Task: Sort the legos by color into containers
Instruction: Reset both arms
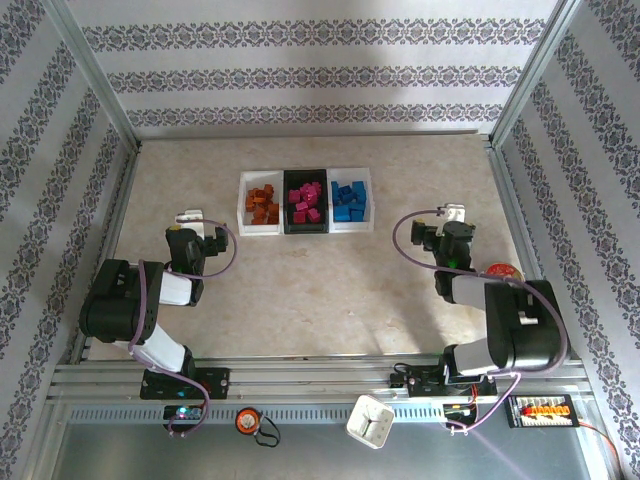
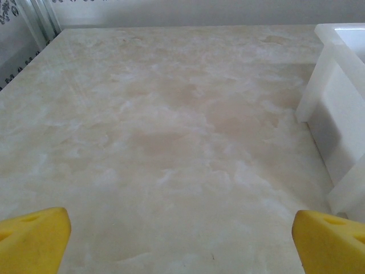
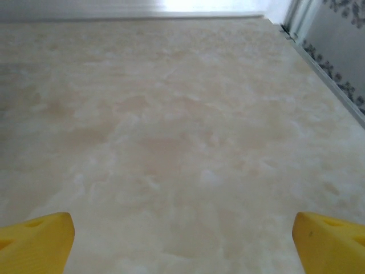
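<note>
place: robot lab test cell | evid: alu frame [image 1: 300, 380], wallpaper panel walls [image 1: 320, 60], marble-look tabletop [image 1: 320, 290]

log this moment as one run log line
left gripper: open, empty | right gripper: open, empty | containers: orange legos left, pink legos middle, blue legos right | stage: sorted

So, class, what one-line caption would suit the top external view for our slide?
Orange, magenta and blue legos sorted by colour into three joined containers, left gripper and right gripper open either side.
</note>
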`<state>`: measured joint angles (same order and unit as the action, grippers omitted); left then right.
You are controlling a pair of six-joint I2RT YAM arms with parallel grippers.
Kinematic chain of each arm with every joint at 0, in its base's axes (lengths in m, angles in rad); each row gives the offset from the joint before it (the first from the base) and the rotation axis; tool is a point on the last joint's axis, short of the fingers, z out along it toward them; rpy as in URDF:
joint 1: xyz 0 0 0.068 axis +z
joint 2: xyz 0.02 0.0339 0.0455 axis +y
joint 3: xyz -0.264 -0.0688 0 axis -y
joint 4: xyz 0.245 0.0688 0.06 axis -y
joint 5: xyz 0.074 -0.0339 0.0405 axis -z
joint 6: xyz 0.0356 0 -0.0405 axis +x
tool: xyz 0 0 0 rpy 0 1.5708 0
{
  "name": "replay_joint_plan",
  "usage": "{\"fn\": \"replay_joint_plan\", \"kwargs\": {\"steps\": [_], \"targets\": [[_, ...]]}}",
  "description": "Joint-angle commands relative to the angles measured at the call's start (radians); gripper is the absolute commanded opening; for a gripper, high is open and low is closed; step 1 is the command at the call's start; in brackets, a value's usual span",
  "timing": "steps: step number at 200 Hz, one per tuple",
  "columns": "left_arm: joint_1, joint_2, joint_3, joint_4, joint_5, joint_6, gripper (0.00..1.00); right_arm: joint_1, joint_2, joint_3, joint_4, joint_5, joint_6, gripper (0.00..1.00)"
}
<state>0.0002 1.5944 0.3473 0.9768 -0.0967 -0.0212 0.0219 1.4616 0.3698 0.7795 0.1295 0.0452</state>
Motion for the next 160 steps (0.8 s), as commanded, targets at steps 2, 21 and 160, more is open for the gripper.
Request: {"fn": "replay_joint_plan", "kwargs": {"steps": [2,21,160], "targets": [[-0.004,-0.001,0.022,0.010,0.015,-0.001,1.00,-0.002,0.075,-0.006,0.203,-0.098,-0.016,0.98],[-0.004,-0.002,0.024,0.004,0.024,0.002,1.00,-0.008,0.063,0.009,0.153,-0.095,-0.012,0.98],[-0.005,-0.001,0.032,-0.008,0.045,0.011,1.00,-0.006,0.060,0.011,0.144,-0.090,-0.013,0.98]]}}
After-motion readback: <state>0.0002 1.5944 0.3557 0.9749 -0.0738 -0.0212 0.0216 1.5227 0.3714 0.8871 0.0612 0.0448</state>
